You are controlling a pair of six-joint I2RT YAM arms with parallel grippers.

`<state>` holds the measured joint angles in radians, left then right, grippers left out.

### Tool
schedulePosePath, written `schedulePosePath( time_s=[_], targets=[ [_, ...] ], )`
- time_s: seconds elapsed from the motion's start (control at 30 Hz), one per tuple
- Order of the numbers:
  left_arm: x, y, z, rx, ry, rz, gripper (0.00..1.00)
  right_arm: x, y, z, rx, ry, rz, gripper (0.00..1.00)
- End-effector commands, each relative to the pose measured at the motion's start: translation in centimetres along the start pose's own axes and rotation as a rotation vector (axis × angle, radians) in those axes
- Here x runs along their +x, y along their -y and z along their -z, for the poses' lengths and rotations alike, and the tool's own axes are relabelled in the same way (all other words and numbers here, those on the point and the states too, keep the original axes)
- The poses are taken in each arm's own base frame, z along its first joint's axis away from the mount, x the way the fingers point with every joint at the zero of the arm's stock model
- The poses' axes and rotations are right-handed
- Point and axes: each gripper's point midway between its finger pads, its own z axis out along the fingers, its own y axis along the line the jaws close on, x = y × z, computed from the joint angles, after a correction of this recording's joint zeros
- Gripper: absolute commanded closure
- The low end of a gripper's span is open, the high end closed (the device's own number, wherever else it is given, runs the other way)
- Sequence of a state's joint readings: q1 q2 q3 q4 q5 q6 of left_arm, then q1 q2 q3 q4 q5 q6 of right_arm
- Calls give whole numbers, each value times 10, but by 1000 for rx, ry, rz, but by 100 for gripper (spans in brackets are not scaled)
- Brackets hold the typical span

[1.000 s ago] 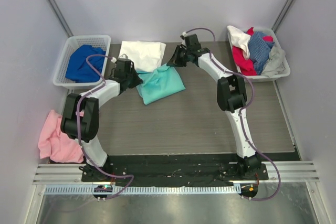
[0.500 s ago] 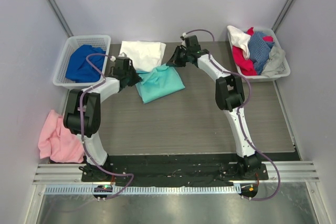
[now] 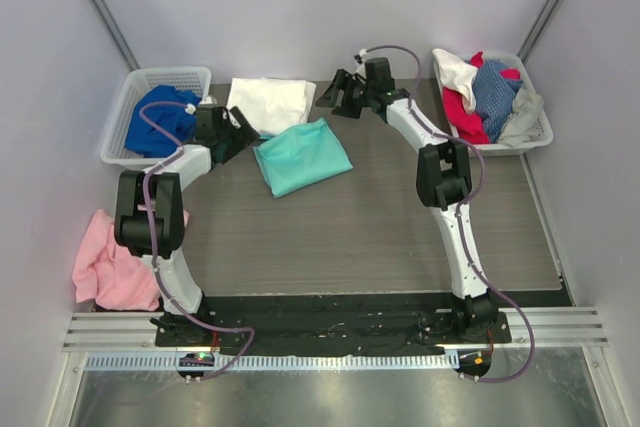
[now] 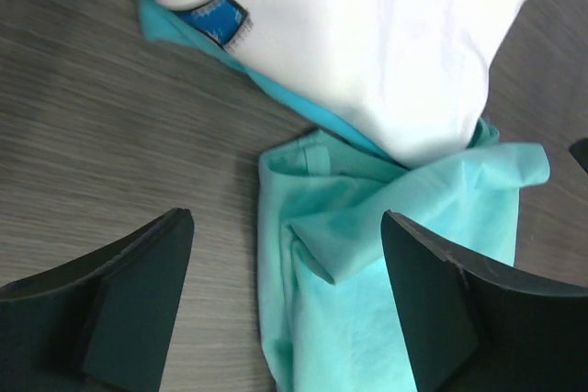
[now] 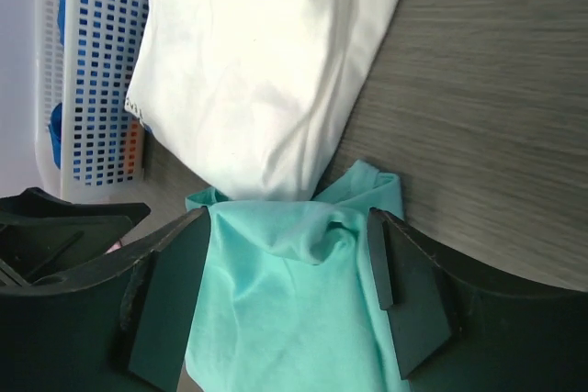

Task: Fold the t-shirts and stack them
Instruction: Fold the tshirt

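The top camera sits high on the near side of the mint-green t-shirt [image 3: 302,155], looking steeply down from well back, so the whole table [image 3: 380,237] around the shirt fits in. The left wrist camera hangs close over the shirt's left edge, facing down and across it. The right wrist camera hangs close over its far edge, facing down and toward the white basket [image 3: 133,85] left of it. All three views share that shirt and the white t-shirt [image 3: 270,104] lying over its far-left corner.
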<state>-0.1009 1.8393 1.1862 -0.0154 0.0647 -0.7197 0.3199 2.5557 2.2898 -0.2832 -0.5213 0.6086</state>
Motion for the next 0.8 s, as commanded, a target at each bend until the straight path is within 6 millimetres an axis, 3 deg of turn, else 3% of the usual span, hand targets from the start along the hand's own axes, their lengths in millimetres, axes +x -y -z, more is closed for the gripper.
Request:
schedulePosePath(
  time_s=[0.0, 0.17, 0.2, 0.23, 0.5, 0.6, 0.67, 0.7, 0.77],
  targets=[
    [-55, 32, 21, 89, 129, -28, 10, -51, 2, 34, -28, 109, 25, 22],
    [-51, 50, 37, 172, 99, -38, 9, -41, 19, 53, 50, 105, 49, 21],
    [-49, 53, 40, 184, 93, -40, 9, -42, 12, 60, 47, 108, 57, 21],
    [-45, 59, 44, 201, 85, -49, 9, -30, 20, 60, 59, 87, 43, 21],
    [12, 111, 85, 347, 1, -159, 8, 6, 9, 89, 50, 35, 27, 20],
    [42, 129, 86, 415, -57, -169, 8, 20, 13, 95, 54, 22, 8, 20],
    [48, 142, 84, 486, -63, -153, 8, 25, 14, 97, 56, 19, 7, 20],
    [60, 144, 76, 509, -100, -151, 8, 29, 17, 99, 69, 17, 3, 20],
    [60, 156, 68, 566, -94, -146, 8, 30, 17, 103, 78, 21, 1, 20]
  ],
)
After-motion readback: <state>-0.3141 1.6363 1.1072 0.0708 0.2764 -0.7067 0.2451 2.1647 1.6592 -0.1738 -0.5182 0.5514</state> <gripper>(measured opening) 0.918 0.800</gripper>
